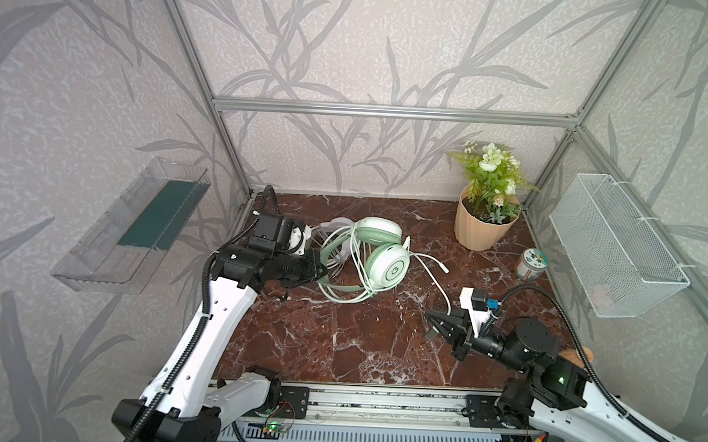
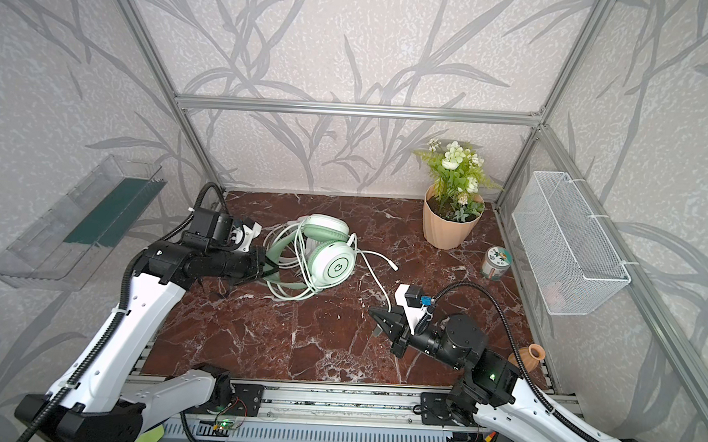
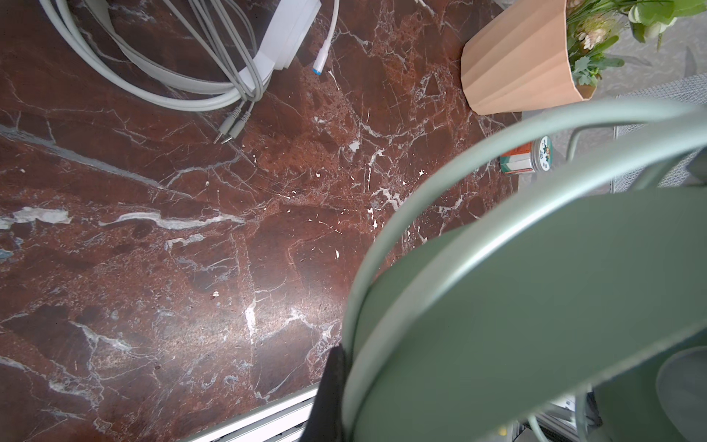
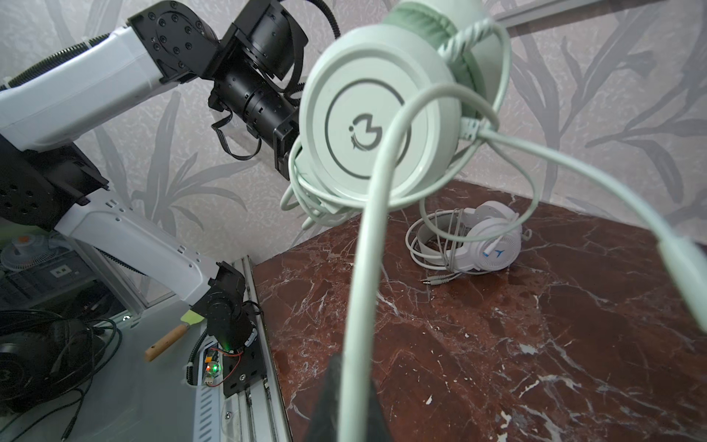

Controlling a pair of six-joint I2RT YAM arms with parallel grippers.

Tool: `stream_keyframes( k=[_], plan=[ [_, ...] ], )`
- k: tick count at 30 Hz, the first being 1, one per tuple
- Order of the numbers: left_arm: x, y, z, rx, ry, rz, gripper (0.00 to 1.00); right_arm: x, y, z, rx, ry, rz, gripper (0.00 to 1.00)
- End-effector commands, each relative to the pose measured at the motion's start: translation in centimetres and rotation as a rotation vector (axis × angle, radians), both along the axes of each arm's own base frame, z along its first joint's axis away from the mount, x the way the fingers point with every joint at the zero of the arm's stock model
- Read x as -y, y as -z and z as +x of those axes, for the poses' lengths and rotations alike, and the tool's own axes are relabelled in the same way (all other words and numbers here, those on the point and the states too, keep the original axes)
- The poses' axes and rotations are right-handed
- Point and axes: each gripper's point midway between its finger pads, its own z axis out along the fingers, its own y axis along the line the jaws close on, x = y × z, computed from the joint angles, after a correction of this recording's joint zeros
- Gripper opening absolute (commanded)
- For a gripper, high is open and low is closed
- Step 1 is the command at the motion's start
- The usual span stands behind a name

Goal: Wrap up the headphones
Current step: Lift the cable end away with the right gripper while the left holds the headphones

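Nearest, we find the right gripper (image 1: pixel 432 317) pinching the mint cable (image 4: pixel 354 287) — its slack runs away and leftward to the mint headset (image 1: pixel 387 265), which the left gripper (image 1: pixel 321 270) clamps by the headband (image 3: pixel 535 306), clear of the table (image 1: pixel 358 347); the white headset (image 4: pixel 478 245) lies beyond.

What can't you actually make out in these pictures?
White headset: in both top views, mostly behind the mint green headset.
Left gripper: left wrist view, covered by the mint headband.
Right gripper: right wrist view, cut off at the bottom edge, behind the mint cable.
Jar label: too small.
Wire basket contents: blurred by mesh.
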Motion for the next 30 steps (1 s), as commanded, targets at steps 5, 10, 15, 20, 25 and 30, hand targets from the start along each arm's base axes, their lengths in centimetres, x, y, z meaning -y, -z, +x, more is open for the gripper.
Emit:
stream_keyframes(
  k=[5, 10, 15, 20, 25, 30],
  plan=[
    [1.7, -2.1, -0.7, 0.129, 0.096, -0.109, 0.00, 4.4, -7.1, 3.9, 0.218, 0.349, 0.014, 0.00],
    [2.2, -2.1, -1.7, 0.158, 0.138, -0.123, 0.00, 5.0, -11.4, 6.2, 0.324, 0.489, -0.049, 0.00],
    [2.6, -2.2, -2.3, 0.184, 0.175, -0.130, 0.00, 6.2, -15.4, 8.7, 0.374, 0.641, -0.040, 0.00],
    [3.5, -2.3, -3.4, 0.226, 0.244, -0.145, 0.00, 8.9, -18.6, 11.9, 0.324, 0.769, 0.039, 0.00],
    [4.4, -2.6, -4.7, 0.256, 0.311, -0.168, 0.00, 9.5, -19.4, 16.3, 0.246, 0.817, 0.078, 0.00],
    [5.0, -4.8, -6.0, 0.311, 0.349, -0.240, 0.00, 9.7, -16.9, 21.6, 0.166, 0.870, 0.057, 0.00]
  ],
)
